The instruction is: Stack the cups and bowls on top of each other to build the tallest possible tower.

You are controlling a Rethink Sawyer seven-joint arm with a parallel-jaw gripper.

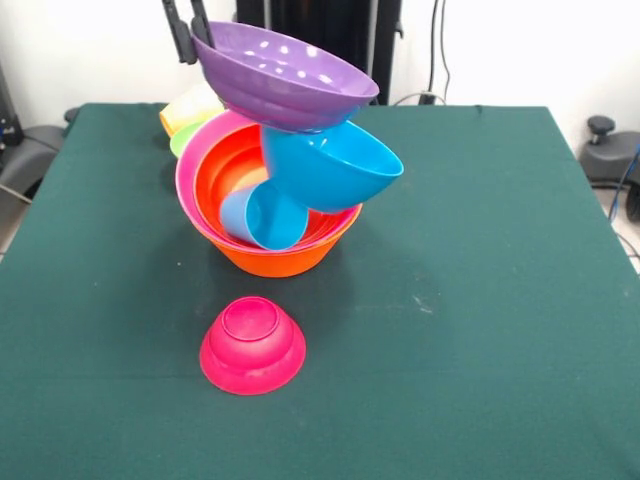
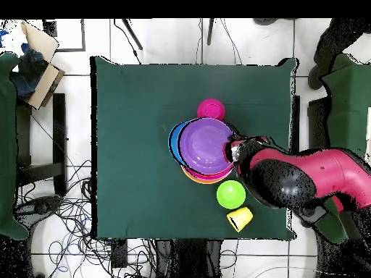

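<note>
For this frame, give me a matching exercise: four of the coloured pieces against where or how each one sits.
Things:
1. purple bowl
2. light blue cup
3. magenta bowl
4. large orange bowl

States:
A. upside down, alone on the green cloth
B. base of the pile
C. top of the pile, tilted, gripper at its rim
D. lying on its side inside the nested bowls

Pairs: 1-C, 2-D, 3-A, 4-B

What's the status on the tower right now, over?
Gripper shut on purple bowl's rim, atop tilted blue bowl. Tower leaning, orange bowl at base. Magenta bowl upside down, unstacked.
</note>
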